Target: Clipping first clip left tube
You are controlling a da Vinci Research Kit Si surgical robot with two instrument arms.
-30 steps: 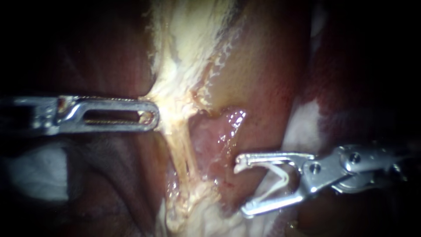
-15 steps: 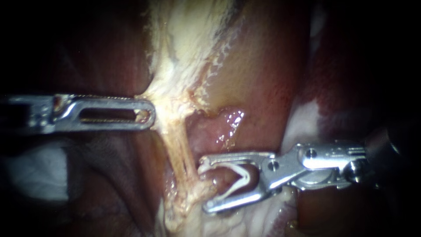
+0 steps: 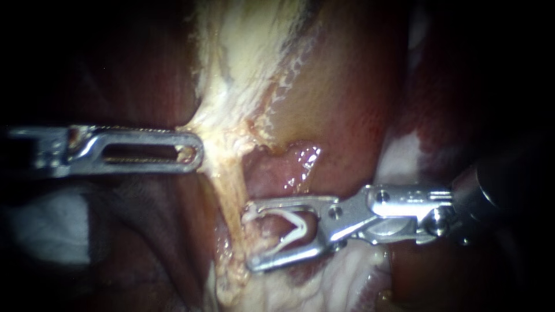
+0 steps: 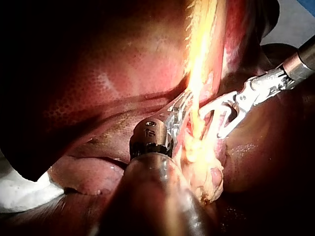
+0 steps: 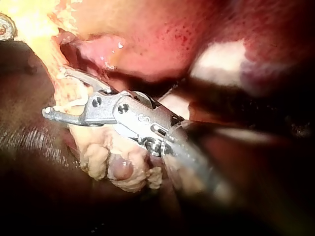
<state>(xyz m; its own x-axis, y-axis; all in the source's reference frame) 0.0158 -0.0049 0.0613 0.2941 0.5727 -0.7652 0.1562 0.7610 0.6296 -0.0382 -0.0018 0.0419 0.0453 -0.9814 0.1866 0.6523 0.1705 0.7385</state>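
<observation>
In the endoscope view my left instrument (image 3: 198, 153), a flat silver shaft ending in long slotted jaws, comes in from 9 o'clock, its jaws clamped on the edge of the cream-coloured fatty tissue (image 3: 243, 52) that fans out toward 12 o'clock. From that tissue a thin pale yellow tube (image 3: 231, 190) runs through the centre toward 6 o'clock; I cannot tell whether it is the left one. My right instrument (image 3: 250, 237) enters from 3 o'clock, its jaws spread wide with their tips against the tube's 3 o'clock side, and a white V-shaped clip (image 3: 292, 231) sits between them. In the left wrist view my left instrument (image 4: 181, 109) pinches the bright yellow strand, with the right instrument (image 4: 212, 123) gaping just beyond it. In the right wrist view my right instrument (image 5: 55, 92) stands open, the clip (image 5: 74, 104) seated inside, the tube (image 5: 49, 49) ahead of its tips, and lumpy pale tissue (image 5: 113, 162) under it.
</observation>
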